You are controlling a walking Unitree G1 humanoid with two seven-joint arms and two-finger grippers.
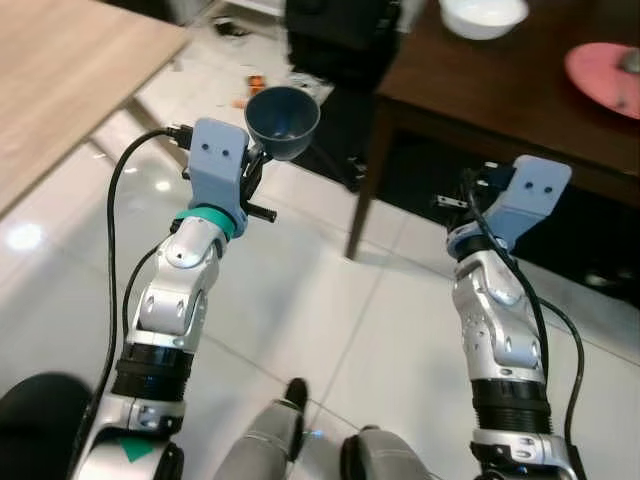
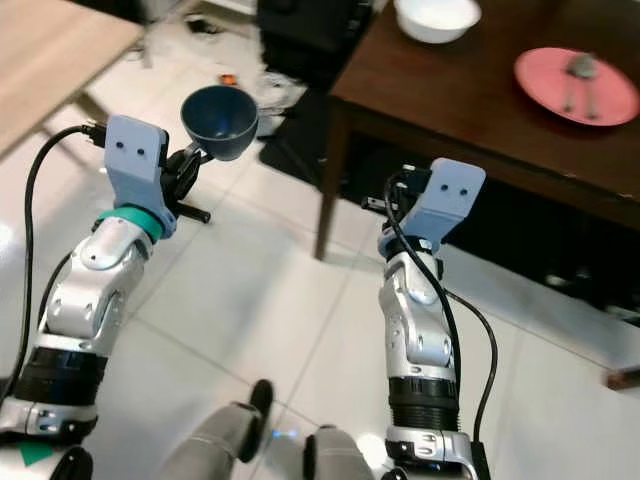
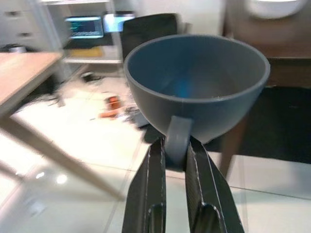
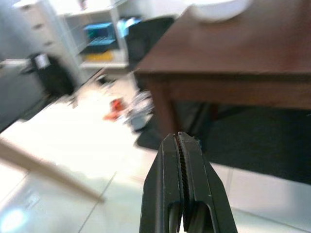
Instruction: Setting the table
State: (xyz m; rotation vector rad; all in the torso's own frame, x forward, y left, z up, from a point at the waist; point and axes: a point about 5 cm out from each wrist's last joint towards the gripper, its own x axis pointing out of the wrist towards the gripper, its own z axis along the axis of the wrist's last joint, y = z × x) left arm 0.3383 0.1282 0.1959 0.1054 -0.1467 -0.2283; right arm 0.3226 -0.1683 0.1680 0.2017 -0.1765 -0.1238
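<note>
1. Blue-grey and smooth, the cup (image 3: pixel 194 87) I'm carrying is a wide, bowl-shaped one with a matte finish, a thick loop handle and an empty inside that catches a faint sheen.
2. My left gripper (image 3: pixel 176 155) is clamped on that handle, one black finger on each side, so the cup sits upright just beyond the fingertips, mouth up.
3. From the head camera I see the left arm raised and bent at the elbow, its forearm pointing forward, holding the cup (image 1: pixel 283 122) in the air above the white tiled floor (image 1: pixel 300 300), between the two tables and not over either one.
4. My right gripper (image 4: pixel 181 145) has its two fingers pressed flat together with nothing between them; that arm is raised too, forearm pointing forward, its wrist near the front edge of the dark wooden tabletop (image 2: pixel 470 100).
5. On that dark tabletop, further off, a white bowl (image 2: pixel 437 18) stands near the left edge, and a pink plate (image 2: pixel 577 86) lies off to the right with what looks like cutlery on it, too blurred to tell apart.
6. A light wooden tabletop (image 1: pixel 60 80) runs along my left side.
7. Beyond, clutter lies on the floor by a dark chair (image 3: pixel 148 34).
</note>
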